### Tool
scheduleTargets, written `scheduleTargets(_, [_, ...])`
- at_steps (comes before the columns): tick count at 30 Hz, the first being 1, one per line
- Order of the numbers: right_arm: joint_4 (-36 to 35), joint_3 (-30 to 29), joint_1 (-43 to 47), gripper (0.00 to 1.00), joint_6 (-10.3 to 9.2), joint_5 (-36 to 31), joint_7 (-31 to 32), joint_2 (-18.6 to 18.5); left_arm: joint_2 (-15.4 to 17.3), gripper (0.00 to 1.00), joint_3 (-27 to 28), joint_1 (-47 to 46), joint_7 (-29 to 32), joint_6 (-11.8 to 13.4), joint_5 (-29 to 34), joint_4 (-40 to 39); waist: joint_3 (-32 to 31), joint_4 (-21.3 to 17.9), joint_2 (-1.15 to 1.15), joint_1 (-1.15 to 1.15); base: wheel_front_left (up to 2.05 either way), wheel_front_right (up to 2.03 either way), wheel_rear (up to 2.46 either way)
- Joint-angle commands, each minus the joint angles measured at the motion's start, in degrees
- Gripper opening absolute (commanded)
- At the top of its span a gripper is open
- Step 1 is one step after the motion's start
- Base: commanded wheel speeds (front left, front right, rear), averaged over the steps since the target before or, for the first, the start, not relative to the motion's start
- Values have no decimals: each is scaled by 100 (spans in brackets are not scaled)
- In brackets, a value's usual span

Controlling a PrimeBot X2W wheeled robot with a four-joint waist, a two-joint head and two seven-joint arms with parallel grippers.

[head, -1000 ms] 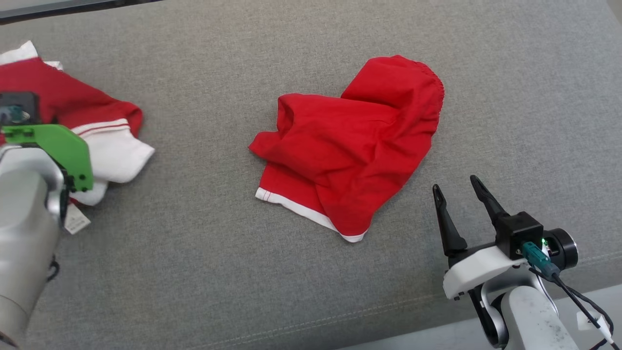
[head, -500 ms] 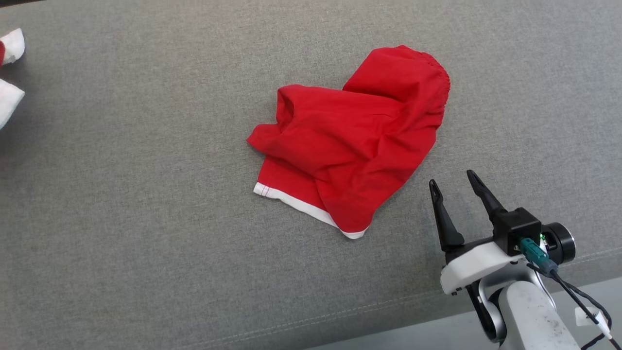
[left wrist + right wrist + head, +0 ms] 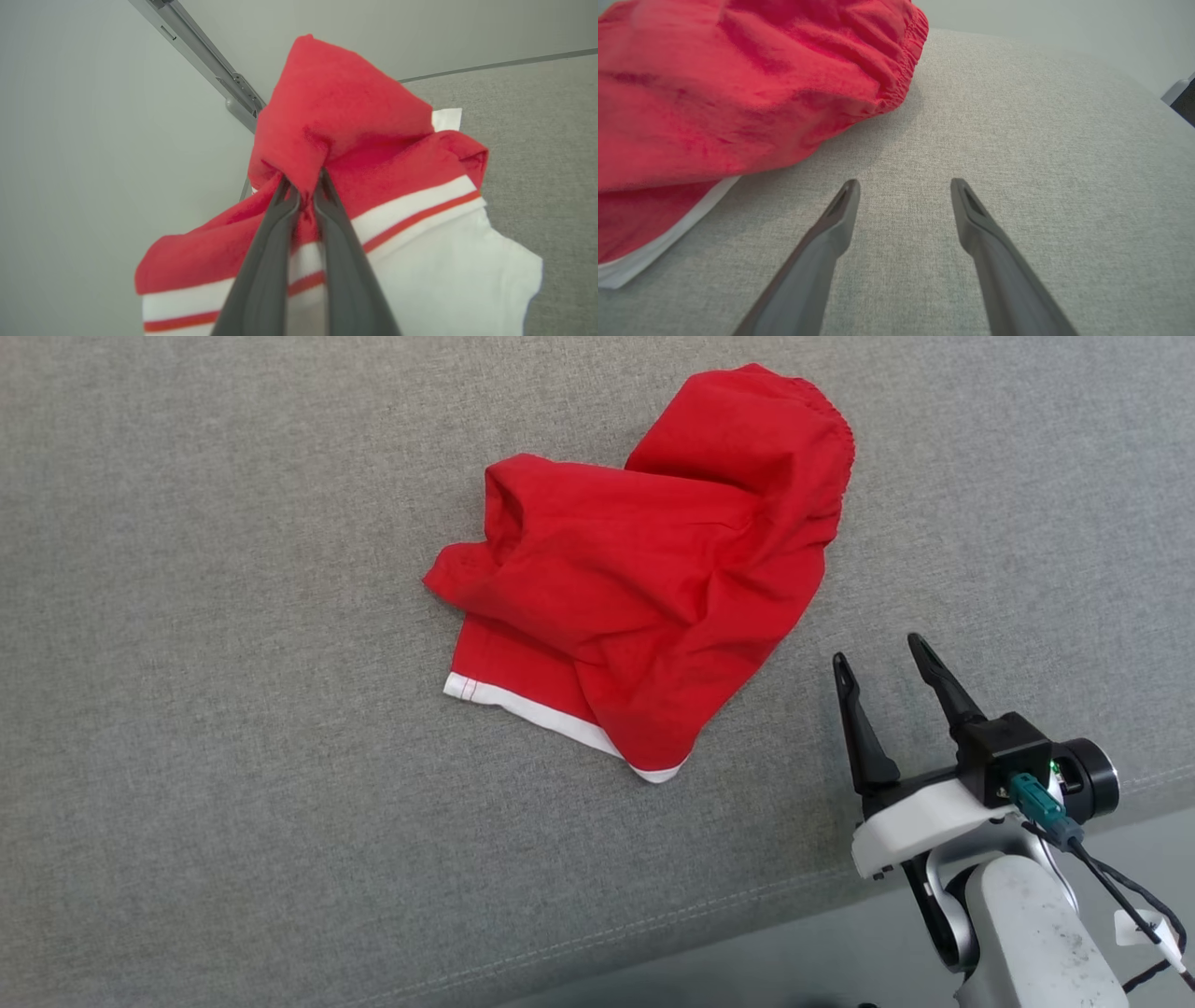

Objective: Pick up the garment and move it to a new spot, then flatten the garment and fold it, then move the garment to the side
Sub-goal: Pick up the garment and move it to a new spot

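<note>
My left gripper (image 3: 303, 179) is shut on a fold of a red garment with white and orange-red stripes (image 3: 341, 107). The cloth hangs bunched around the fingers, off the grey surface. A second garment, crumpled red shorts with a white hem (image 3: 644, 579), lies in the middle of the grey fabric surface (image 3: 233, 709). My right gripper (image 3: 878, 649) stands open just right of the shorts' lower edge, with nothing between its fingers. In the right wrist view the right gripper (image 3: 904, 182) hovers low over the grey fabric, with the shorts (image 3: 738, 84) to the left of its fingers.
The grey surface's stitched front edge (image 3: 653, 933) runs along the bottom, with pale floor below it. Behind the held garment a metal rail (image 3: 205, 60) crosses a pale background, and the grey surface (image 3: 551, 154) lies to the right.
The head camera has shifted, so the shorts sit higher and further left in the picture. The left arm and the striped garment have left the head view. The right gripper stays open.
</note>
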Motion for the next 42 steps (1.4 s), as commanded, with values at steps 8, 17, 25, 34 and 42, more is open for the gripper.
scheduleTargets(8, [45, 81, -198, 100, -2, 28, 4, -10, 128, 100, 216, 396, 96, 105, -304, 109, 87, -65, 0, 0, 0, 0, 0])
scheduleTargets(17, [183, 37, -124, 100, -2, 26, -57, -18, 20, 100, 223, 511, 133, -132, -419, 91, -376, 163, 0, 0, 0, 0, 0])
scheduleTargets(25, [418, 67, 9, 100, -2, 116, -113, -14, -104, 100, 9, 299, 60, -403, -194, -180, -1118, 382, 0, 0, 0, 0, 0])
scheduleTargets(34, [552, -117, 357, 100, -2, 129, -97, -11, -814, 100, -270, 662, -452, -584, -46, -1014, -2007, 583, 0, 0, 0, 0, 0])
scheduleTargets(42, [368, -297, 703, 100, -2, 139, 26, -9, -1344, 100, -367, 1748, -562, -141, -277, -2457, -2374, 695, 0, 0, 0, 0, 0])
